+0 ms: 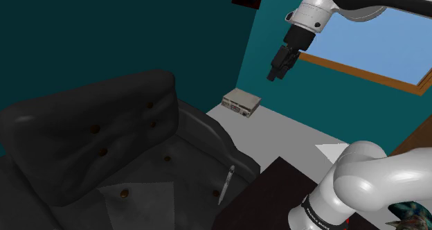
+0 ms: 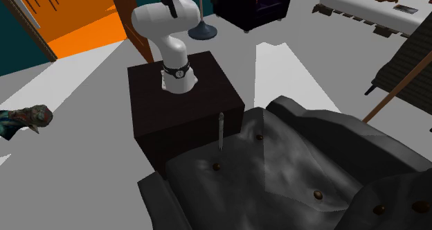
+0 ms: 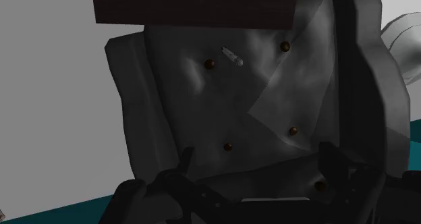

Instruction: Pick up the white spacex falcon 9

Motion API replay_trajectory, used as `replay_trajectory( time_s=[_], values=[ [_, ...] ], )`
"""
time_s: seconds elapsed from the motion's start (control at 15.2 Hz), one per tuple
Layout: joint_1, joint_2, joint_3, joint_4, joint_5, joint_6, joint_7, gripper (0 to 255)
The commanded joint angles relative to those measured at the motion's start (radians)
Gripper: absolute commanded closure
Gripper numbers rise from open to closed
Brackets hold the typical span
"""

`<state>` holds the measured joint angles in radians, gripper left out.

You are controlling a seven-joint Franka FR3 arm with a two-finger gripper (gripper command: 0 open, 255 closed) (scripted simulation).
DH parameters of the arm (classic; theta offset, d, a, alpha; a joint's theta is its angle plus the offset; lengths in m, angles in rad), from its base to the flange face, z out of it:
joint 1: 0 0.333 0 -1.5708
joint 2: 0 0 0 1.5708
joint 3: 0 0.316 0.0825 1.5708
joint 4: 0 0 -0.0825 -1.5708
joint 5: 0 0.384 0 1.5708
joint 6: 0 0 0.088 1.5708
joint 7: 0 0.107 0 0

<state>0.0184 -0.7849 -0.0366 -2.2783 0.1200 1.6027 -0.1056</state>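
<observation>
We see the slim pale rocket (image 1: 227,183) standing almost upright on the seat of a dark tufted armchair (image 1: 83,125), its long axis near vertical, nose up, leaning slightly in the shoulder view. It stands close to the seat edge beside the dark stand (image 2: 208,76). Our gripper (image 1: 275,75) hangs high above, well apart from it, with its fingers spread and holding nothing. Bare cushion surrounds the rocket, with a brown button (image 3: 210,64) near it.
</observation>
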Motion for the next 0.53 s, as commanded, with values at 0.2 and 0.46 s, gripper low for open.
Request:
replay_trajectory(
  time_s=[0.2, 0.46],
  values=[
    [0.003, 0.003, 0.025, -0.091, 0.004, 0.070, 0.014, 0],
    [0.009, 0.021, 0.059, -0.202, 0.011, 0.168, 0.034, 0]
  ],
)
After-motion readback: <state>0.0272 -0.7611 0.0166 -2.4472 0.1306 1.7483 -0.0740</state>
